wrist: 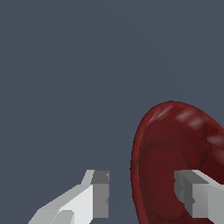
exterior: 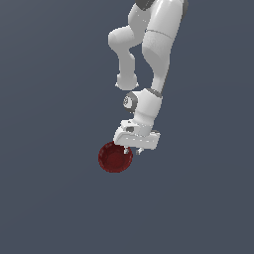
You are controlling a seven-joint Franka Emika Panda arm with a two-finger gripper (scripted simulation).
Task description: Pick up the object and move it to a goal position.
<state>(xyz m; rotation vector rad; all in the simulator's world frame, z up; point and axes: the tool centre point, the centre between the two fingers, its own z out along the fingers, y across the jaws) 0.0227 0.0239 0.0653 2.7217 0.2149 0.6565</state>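
Exterior view: a white robot arm reaches down, its tool just above a small dark red bowl lying on a plain grey-blue surface. The bowl sits slightly to the view's left of the tool.

Wrist view: the tool is spread wide, one finger outside the bowl's rim, the other inside. Nothing is gripped yet; closing, lifting and carrying appear to remain. No goal marker or room shows.
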